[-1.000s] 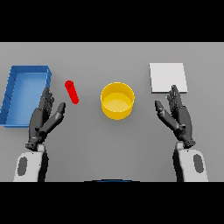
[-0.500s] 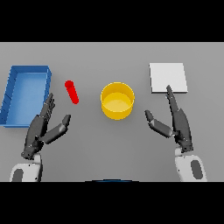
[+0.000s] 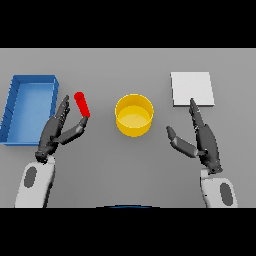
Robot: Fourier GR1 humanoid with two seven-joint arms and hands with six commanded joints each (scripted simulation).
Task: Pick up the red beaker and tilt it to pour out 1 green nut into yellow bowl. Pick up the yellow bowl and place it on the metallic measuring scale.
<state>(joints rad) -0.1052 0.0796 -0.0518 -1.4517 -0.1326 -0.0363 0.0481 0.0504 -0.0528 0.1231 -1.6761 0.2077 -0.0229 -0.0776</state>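
The red beaker (image 3: 81, 104), a slim red tube, stands tilted on the table left of the yellow bowl (image 3: 134, 115). My left hand (image 3: 56, 133) is open just below and left of the beaker, its thumb reaching up to the beaker's base. The yellow bowl sits at the table's middle. The metallic measuring scale (image 3: 192, 88), a flat pale square, lies at the back right. My right hand (image 3: 202, 138) is open right of the bowl, its fingers pointing toward the scale's near edge. No green nut can be made out.
A blue open tray (image 3: 14, 102) lies at the far left, close beside my left hand and the beaker.
My left hand has risen toward the beaker, its thumb now at the beaker's base. My right hand has shifted slightly, with its thumb spread toward the bowl.
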